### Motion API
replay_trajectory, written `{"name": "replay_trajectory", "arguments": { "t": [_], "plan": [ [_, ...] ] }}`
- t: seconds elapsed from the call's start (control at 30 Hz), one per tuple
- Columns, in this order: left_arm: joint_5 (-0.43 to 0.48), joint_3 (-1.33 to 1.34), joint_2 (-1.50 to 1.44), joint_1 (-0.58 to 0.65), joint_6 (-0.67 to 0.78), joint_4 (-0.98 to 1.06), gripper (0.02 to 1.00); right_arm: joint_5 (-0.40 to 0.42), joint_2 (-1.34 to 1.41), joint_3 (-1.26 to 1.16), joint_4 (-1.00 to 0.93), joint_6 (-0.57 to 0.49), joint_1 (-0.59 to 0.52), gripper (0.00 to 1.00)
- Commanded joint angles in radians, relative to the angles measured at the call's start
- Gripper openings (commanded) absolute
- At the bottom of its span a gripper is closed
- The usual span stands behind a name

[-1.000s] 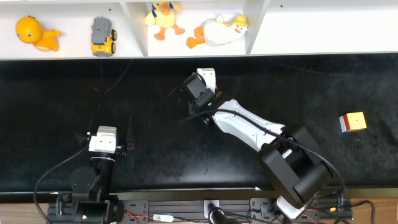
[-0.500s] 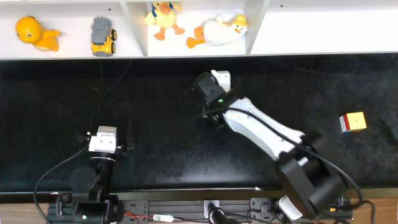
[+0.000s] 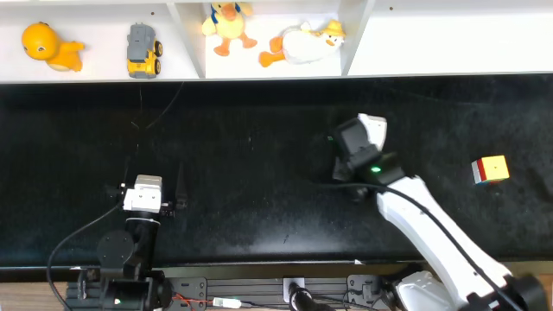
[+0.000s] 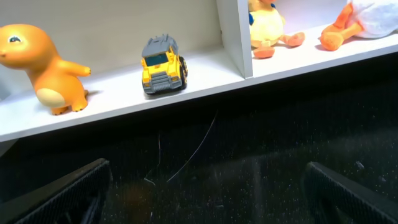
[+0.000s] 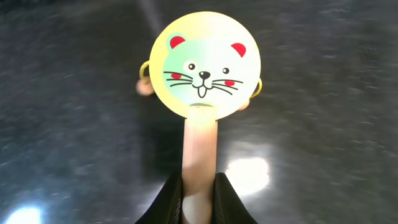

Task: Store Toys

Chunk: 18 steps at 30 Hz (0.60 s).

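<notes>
A hand drum toy (image 5: 205, 71) with a pale yellow disc, a cat face and a wooden handle hangs above the black table. My right gripper (image 5: 200, 198) is shut on its handle; in the top view this gripper (image 3: 352, 149) is right of the table's middle. A coloured cube (image 3: 490, 169) lies at the far right of the table. My left gripper (image 3: 143, 195) stays near its base at the left, open and holding nothing, facing the shelf (image 4: 205, 81). On the shelf stand an orange figure (image 4: 43, 68), a yellow truck (image 4: 163, 65) and two plush ducks (image 3: 229, 22) (image 3: 302, 43).
The white shelf (image 3: 276, 69) runs along the table's far edge, split by upright dividers (image 3: 192, 34). Its right compartment (image 3: 449, 34) holds nothing. Black cables (image 3: 155, 121) trail over the left part of the table.
The right arm has swung from the table's middle toward the right, carrying the drum toy in its gripper. The left arm has not moved.
</notes>
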Motion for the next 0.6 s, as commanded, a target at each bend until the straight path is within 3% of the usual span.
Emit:
{"name": "replay_trajectory", "arguments": {
  "t": [0.03,0.37,0.6],
  "plan": [
    [-0.008,-0.006,-0.013,-0.003,0.015,0.002,0.998,0.011,-0.105,-0.001,0.000,-0.109,-0.093,0.045],
    [-0.008,-0.006,-0.013,-0.003,0.015,0.002,0.998,0.011,-0.166,0.000,0.117,-0.376,-0.251,0.045],
    [-0.008,-0.006,-0.013,-0.003,0.015,0.002,0.998,-0.003,-0.064,0.065,0.249,-0.454,-0.272,0.042]
  ]
}}
